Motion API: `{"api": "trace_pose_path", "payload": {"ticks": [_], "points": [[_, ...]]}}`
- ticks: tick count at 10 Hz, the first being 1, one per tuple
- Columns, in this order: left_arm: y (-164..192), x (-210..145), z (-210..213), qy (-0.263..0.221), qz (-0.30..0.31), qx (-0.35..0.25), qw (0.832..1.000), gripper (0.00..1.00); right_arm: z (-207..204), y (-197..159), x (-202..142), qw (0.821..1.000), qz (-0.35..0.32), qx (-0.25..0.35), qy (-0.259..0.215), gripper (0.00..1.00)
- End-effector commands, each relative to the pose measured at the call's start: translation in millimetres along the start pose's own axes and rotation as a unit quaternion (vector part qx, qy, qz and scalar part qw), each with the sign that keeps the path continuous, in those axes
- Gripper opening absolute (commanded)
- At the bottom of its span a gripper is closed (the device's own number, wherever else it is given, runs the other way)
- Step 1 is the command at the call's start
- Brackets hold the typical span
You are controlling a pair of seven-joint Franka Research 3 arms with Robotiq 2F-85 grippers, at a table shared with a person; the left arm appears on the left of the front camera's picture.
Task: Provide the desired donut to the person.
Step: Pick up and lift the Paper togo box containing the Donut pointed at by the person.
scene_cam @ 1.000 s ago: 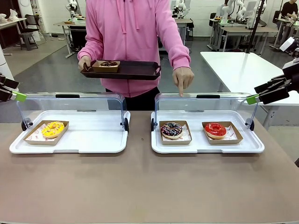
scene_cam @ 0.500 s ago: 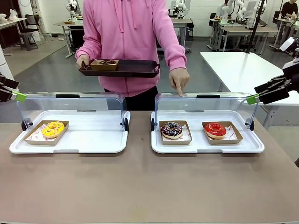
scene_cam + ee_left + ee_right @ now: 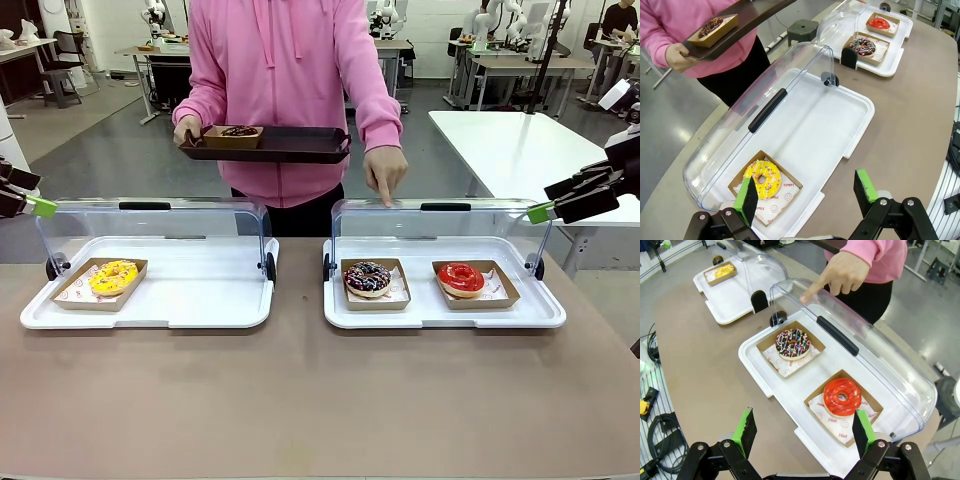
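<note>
The left gripper (image 3: 807, 195) hovers off the robot's left end of the bench (image 3: 300, 400), its green-padded fingers spread wide apart and holding nothing. Just beyond it lies a white tray (image 3: 200, 300) whose clear lid (image 3: 150, 230) is tipped up and back. At the left end of this tray a yellow donut (image 3: 113, 276) sits in a brown paper carton.

The right gripper (image 3: 804, 432) hovers off the bench's right end, its fingers also wide apart and empty. Below and beyond it lies a second white tray (image 3: 440, 315), with its own lid (image 3: 440, 225) raised. This tray holds two cartons side by side: a chocolate donut with coloured sprinkles (image 3: 368, 277) on the left and a red glazed donut (image 3: 460, 278) on the right.

At the far side of the bench stands the person (image 3: 290, 80) in a bright pink hooded sweatshirt. One pointing hand (image 3: 385, 170) reaches down, with the forefinger at the top edge of the raised lid, directly behind the sprinkled chocolate donut. The other hand (image 3: 187, 130) holds a dark serving tray (image 3: 290, 145) level at waist height. On that tray rests a small carton with a dark donut (image 3: 238, 131).
</note>
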State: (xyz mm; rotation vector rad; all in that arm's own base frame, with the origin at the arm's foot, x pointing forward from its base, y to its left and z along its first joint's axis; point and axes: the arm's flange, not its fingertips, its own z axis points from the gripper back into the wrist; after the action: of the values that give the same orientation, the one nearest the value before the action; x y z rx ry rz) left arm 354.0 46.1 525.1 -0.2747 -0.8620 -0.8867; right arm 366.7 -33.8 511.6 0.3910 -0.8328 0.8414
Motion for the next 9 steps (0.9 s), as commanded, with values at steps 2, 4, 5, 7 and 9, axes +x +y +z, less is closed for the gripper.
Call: {"api": "trace_pose_path", "payload": {"ticks": [2, 4, 5, 7, 9], "points": [[0, 1, 0, -0.003, 0.003, 0.002, 1.0, 1.0, -1, 0, -2, 1.0, 0.004, 0.005, 0.0, 1.0], [0, 1, 0, -0.003, 0.003, 0.002, 1.0, 1.0, -1, 0, -2, 1.0, 0.004, 0.005, 0.0, 1.0], [0, 1, 0, -0.003, 0.003, 0.002, 1.0, 1.0, 0, 0, 0, 1.0, 0.0, 0.0, 0.0, 1.0], [0, 1, 0, -0.003, 0.003, 0.002, 1.0, 1.0, -28, 34, 40, 0.994, 0.097, 0.0, 0.049, 1.0], [0, 1, 0, -0.003, 0.003, 0.002, 1.0, 1.0, -80, 89, 78, 0.973, 0.184, -0.026, 0.138, 1.0]]}}
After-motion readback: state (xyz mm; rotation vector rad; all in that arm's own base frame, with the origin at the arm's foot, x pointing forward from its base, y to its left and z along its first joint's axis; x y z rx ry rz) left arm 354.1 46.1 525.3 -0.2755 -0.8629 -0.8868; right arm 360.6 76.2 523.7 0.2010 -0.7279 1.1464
